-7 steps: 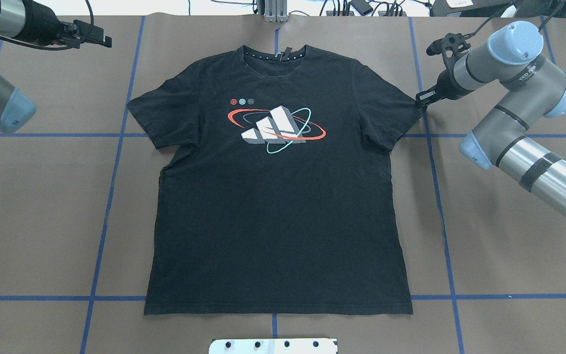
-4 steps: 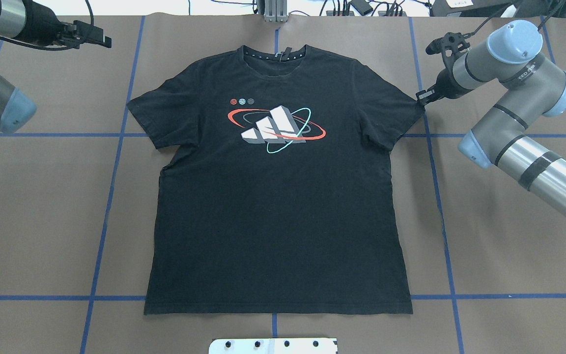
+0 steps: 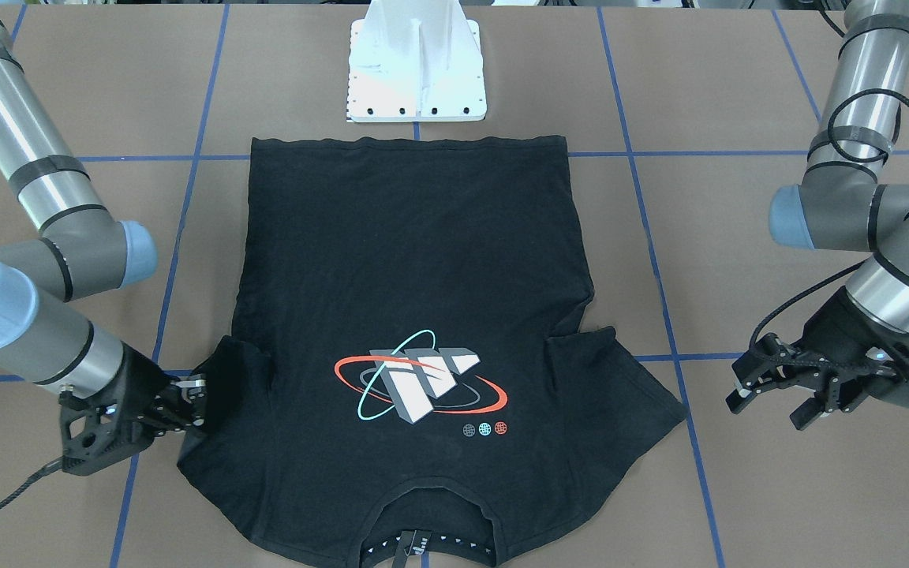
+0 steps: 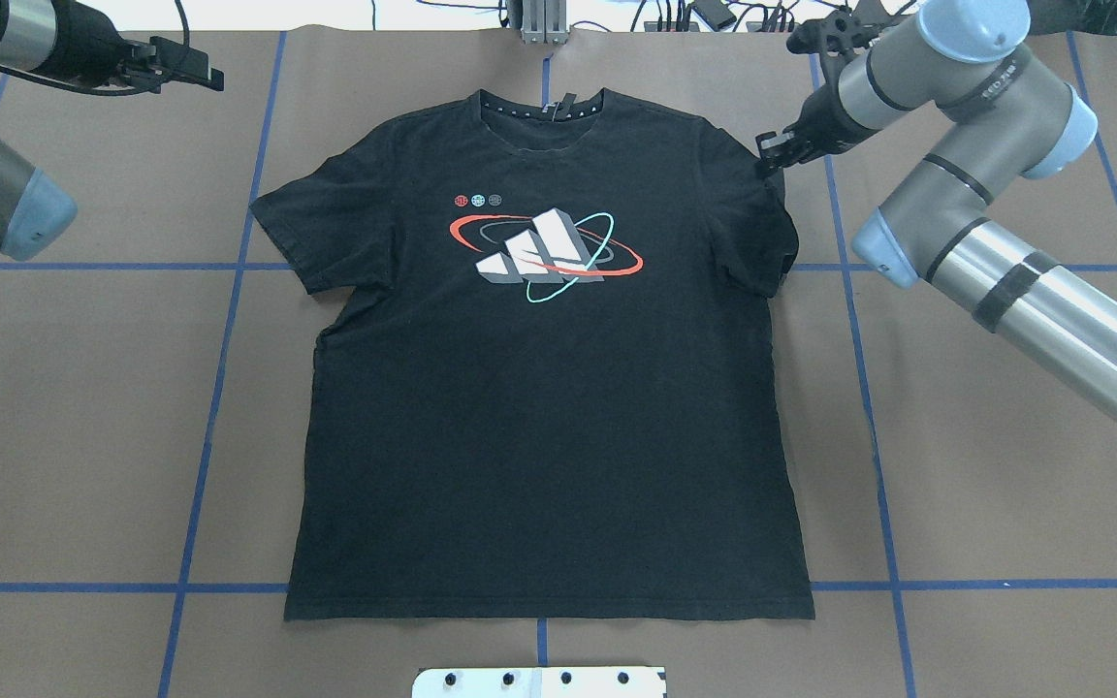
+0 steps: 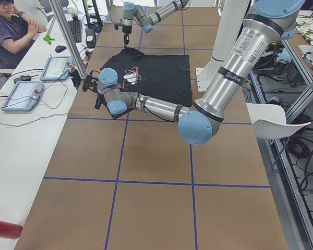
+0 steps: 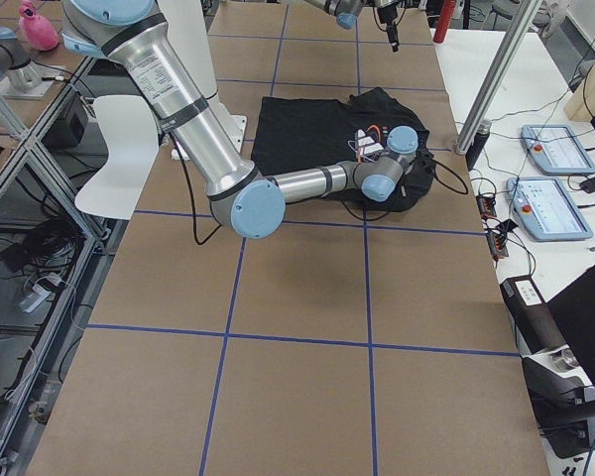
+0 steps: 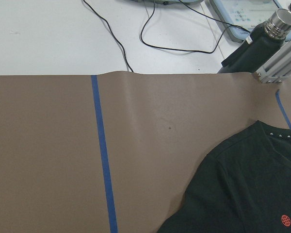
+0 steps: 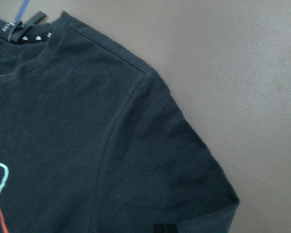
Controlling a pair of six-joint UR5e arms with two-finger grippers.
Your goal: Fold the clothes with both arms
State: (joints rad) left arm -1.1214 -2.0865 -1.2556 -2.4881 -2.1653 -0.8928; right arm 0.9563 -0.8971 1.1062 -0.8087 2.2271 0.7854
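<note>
The right tool [image 4: 770, 160] is pinching just the sleeve edge of the T-shirt [image 4: 549, 436] while the left tool [image 3: 770, 398] is hanging open, well clear, so it is probably risking a slip or lopsided fold.

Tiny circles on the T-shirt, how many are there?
3, in a row on the T-shirt between collar and print: red circle, teal circle, grey circle. None seems hidden.
</note>
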